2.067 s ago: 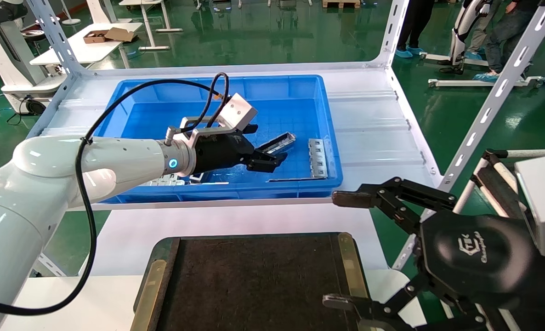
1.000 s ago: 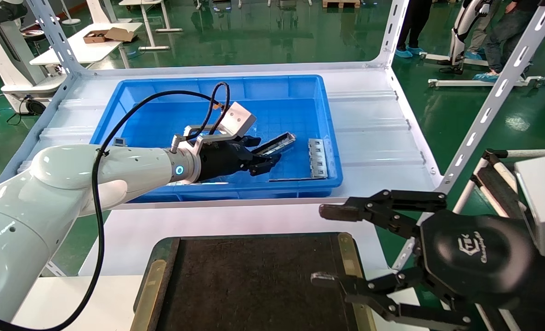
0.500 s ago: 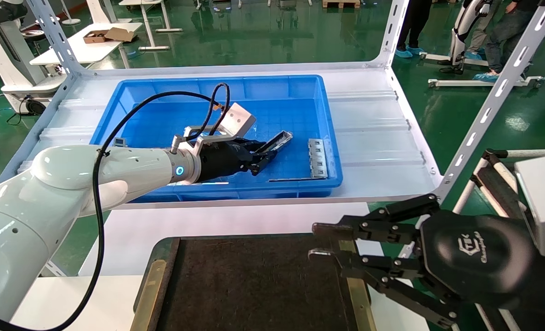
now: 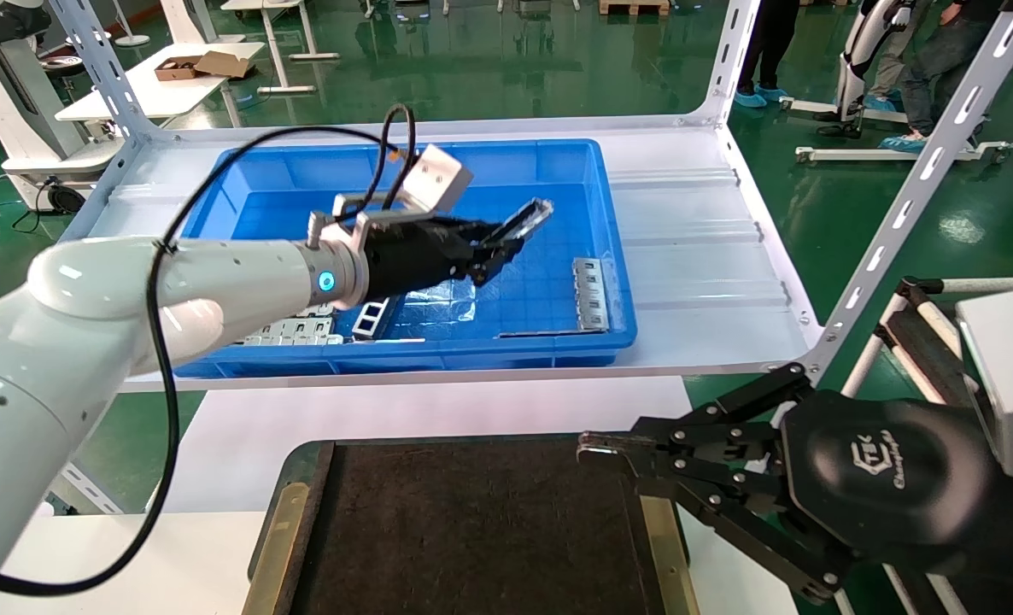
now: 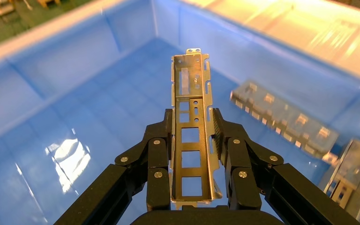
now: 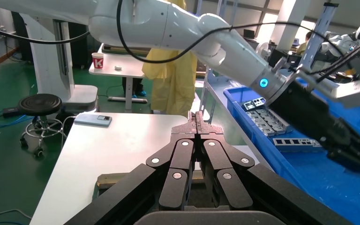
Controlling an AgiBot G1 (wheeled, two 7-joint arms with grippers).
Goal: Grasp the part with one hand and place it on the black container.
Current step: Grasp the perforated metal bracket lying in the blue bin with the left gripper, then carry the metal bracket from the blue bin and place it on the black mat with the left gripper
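Lifted since before, the left gripper [image 4: 496, 242] held one part [image 4: 524, 220] pinched between its fingers, up above the floor of the blue bin [image 4: 609, 256]. Several more metal parts [image 4: 589, 293] lay in that bin. Nearer than the bin, the right gripper [image 4: 592, 448] was pressed together beside one black container [image 4: 472, 530] on the white table [image 4: 387, 410].
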